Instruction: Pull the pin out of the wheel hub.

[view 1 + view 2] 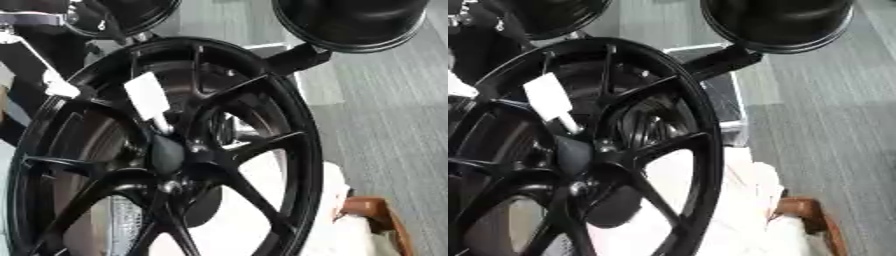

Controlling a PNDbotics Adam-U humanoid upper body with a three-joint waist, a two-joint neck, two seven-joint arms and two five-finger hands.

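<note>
hub (171, 155) standing upright, filling the left of both views | pin (149, 97) is sticking out above the hub centre, white tab end free | left hand showing at the upper left, by the wheel's rim, fingers' state cannot be told | advice: be pinching the tab, drawing straight along its axis, no twisting

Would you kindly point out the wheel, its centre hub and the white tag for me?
wheel (293, 107): left eye view, on the black outer rim.
centre hub (168, 154): left eye view, on the dark cap where spokes meet.
white tag (146, 96): left eye view, on its flat face.
</note>
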